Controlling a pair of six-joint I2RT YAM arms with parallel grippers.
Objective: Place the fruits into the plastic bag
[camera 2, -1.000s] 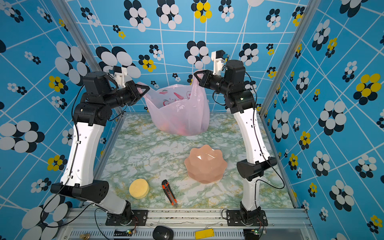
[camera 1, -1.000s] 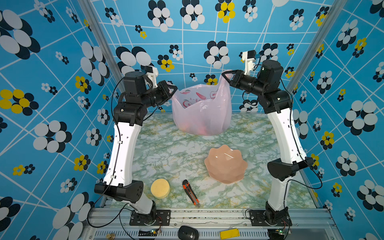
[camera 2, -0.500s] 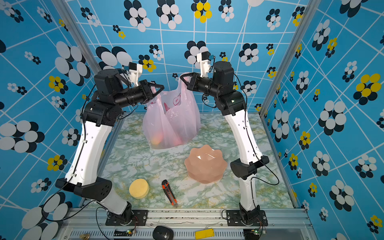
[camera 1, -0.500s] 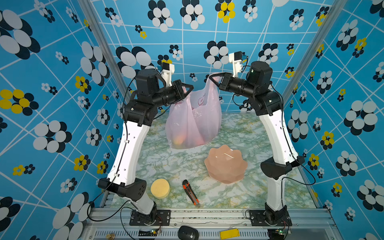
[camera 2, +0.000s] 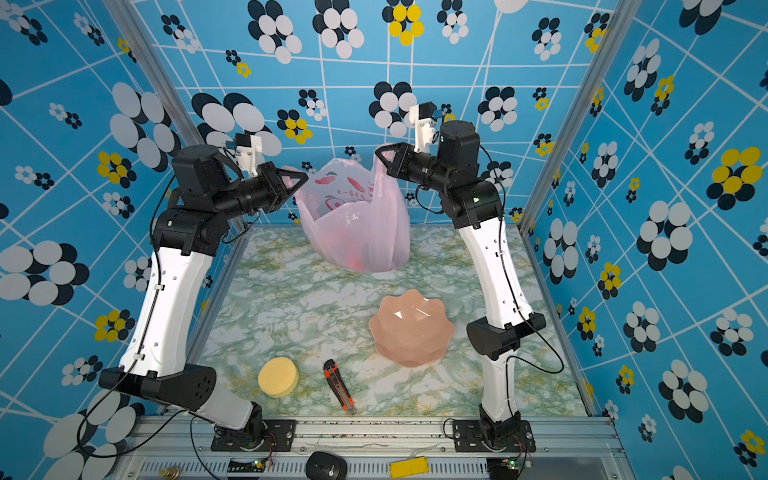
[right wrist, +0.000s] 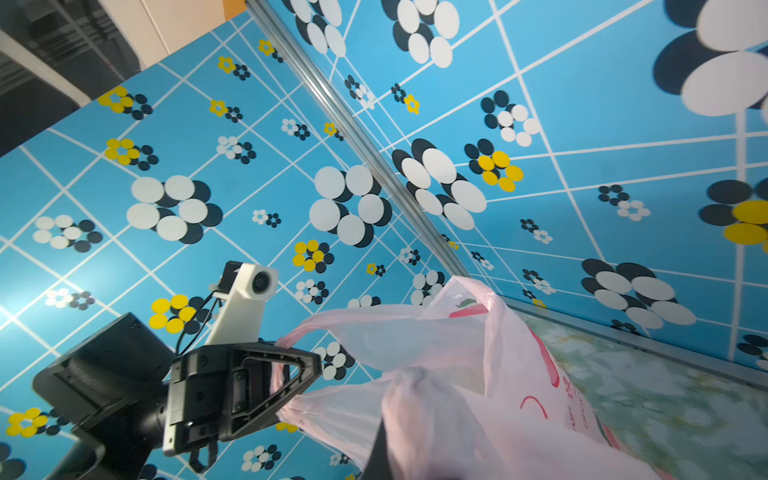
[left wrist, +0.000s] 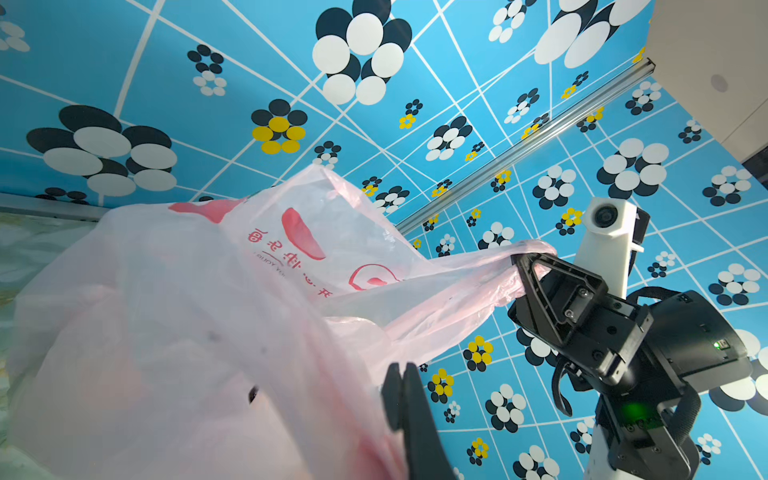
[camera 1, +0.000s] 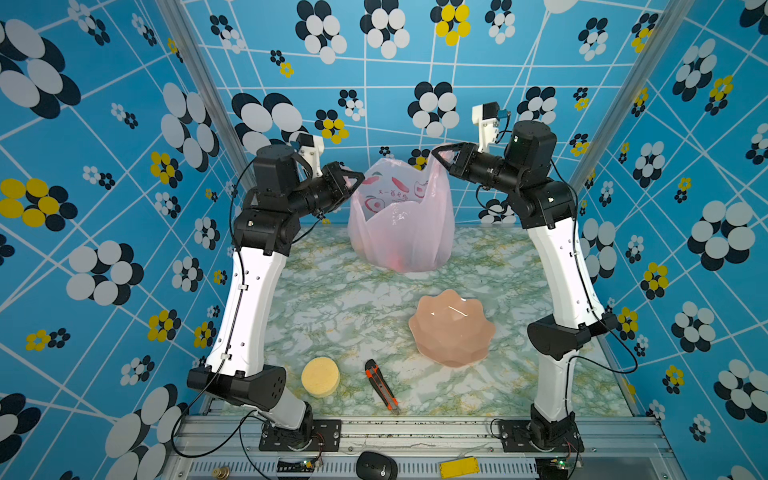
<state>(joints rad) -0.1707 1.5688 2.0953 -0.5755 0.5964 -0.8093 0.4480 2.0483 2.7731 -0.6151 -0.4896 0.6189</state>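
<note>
Between left tool (camera 1: 356, 179) and right tool (camera 1: 437, 153), both raised and closed: plastic bag (camera 1: 401, 232), pale pink, one handle pinched in each, mouth drawn open, body hanging below them. Inside it, low beneath both tools: fruits (camera 1: 395, 261), visible only as blurred reddish shapes through the film. Well below and nearer the arm bases than either tool, on the surface (camera 1: 353, 307): pink bowl (camera 1: 453, 328), yellow sponge (camera 1: 320, 376), orange utility knife (camera 1: 381, 386).

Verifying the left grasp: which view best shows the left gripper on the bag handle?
Right wrist view: the left gripper is large and side-on, shut on the plastic bag handle. In both top views it is small, at the bag's left handle. The left wrist view shows only its fingertips, edge-on against the bag.
</note>
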